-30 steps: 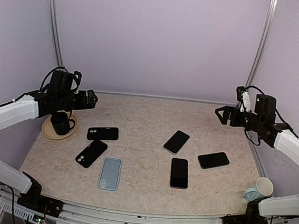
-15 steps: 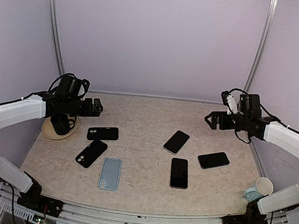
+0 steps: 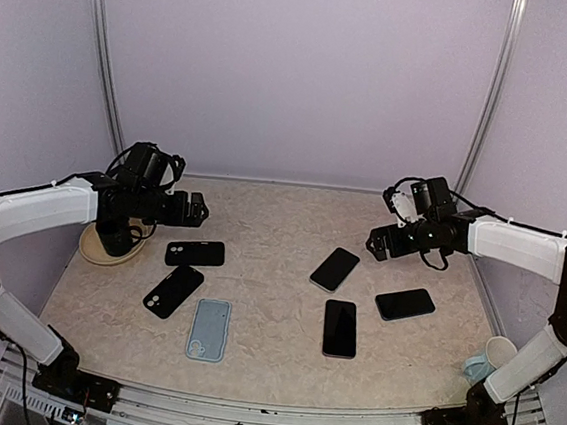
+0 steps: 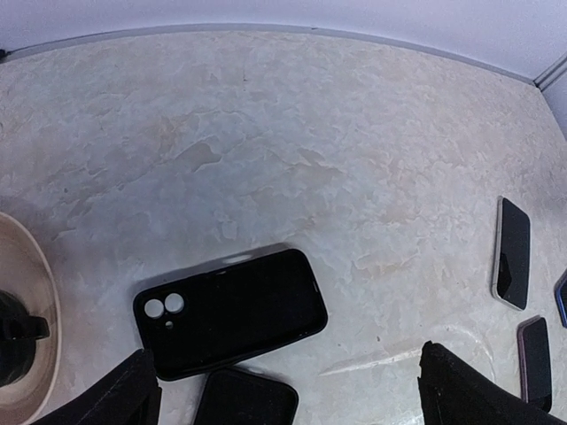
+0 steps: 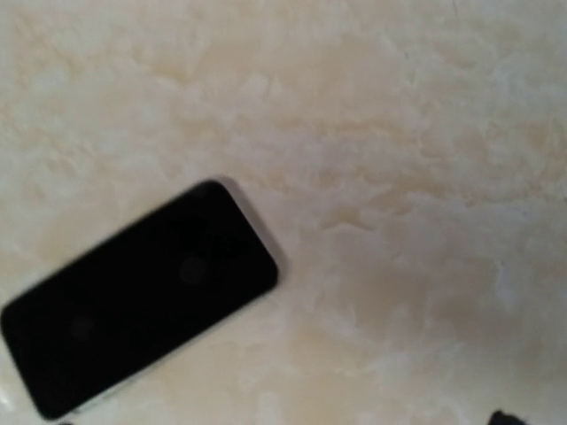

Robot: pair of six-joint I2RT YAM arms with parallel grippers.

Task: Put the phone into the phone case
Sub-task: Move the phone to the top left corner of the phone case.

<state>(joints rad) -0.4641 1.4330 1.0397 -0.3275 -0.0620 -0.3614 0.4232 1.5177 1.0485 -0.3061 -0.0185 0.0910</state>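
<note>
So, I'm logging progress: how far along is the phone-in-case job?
Done: nothing. The phones lie on the right, apart from the cases on the left. In hand: nothing; the left gripper hovers open by the cases and the right gripper hovers open by the phones. Left: pick a phone and seat it in a case.

We noted soft, even light from overhead, with only faint, short shadows on the table (image 3: 282, 222). Top and left wrist views were sharp; the black case (image 4: 230, 310) carried a small pale sheen. Right wrist view was blurred, its black phone (image 5: 142, 297) soft-edged.
</note>
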